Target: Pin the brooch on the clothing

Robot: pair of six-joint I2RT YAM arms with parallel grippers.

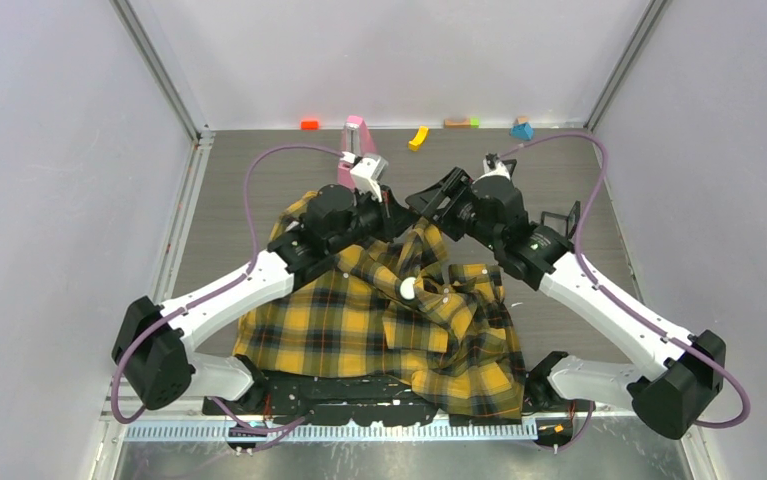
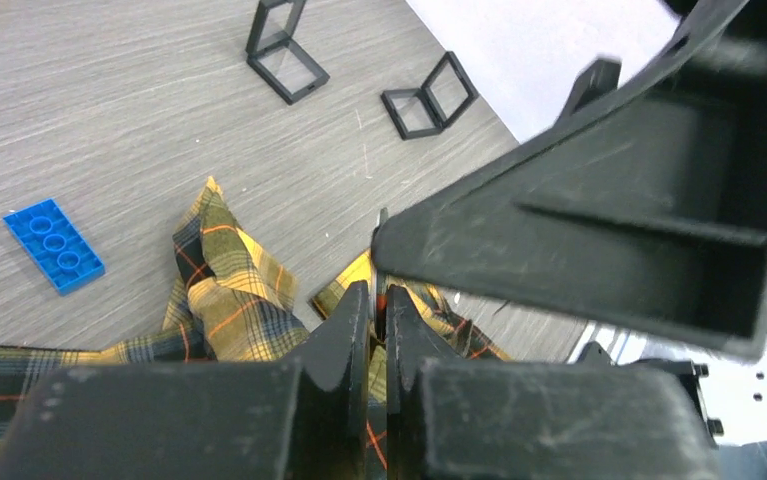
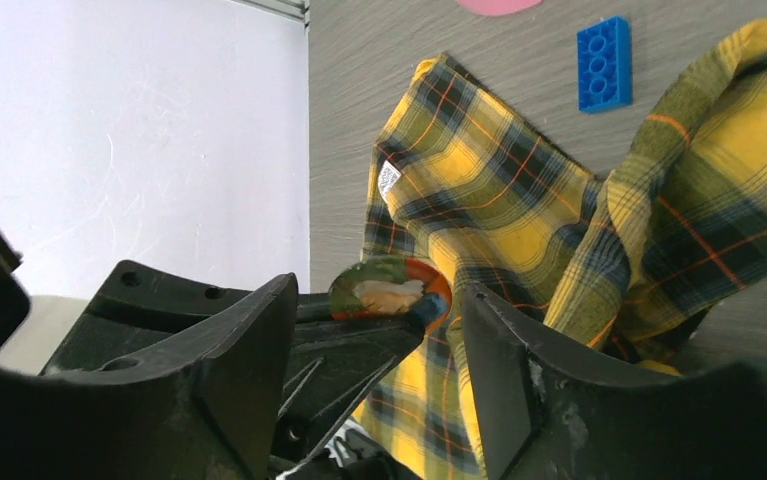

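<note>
The yellow-and-black plaid shirt point(image 1: 359, 320) lies crumpled on the table between the arms; it also shows in the left wrist view point(image 2: 229, 290) and the right wrist view point(image 3: 479, 200). My left gripper point(image 1: 396, 208) is shut on the brooch point(image 3: 391, 290), a small round piece in green, orange and cream, and holds it above the shirt's far part. In the left wrist view the brooch point(image 2: 381, 300) shows only edge-on between the closed left gripper point(image 2: 380, 305). My right gripper point(image 3: 379, 300) is open, one finger on each side of the brooch, not touching it; it also shows from above point(image 1: 431, 200).
A blue brick point(image 2: 54, 245) lies on the table beside the shirt's collar end. Two black square frames point(image 2: 284, 50) point(image 2: 429, 95) stand further off. Small coloured blocks point(image 1: 418, 137) line the far edge, and a pink piece point(image 1: 357, 130) stands behind the left wrist.
</note>
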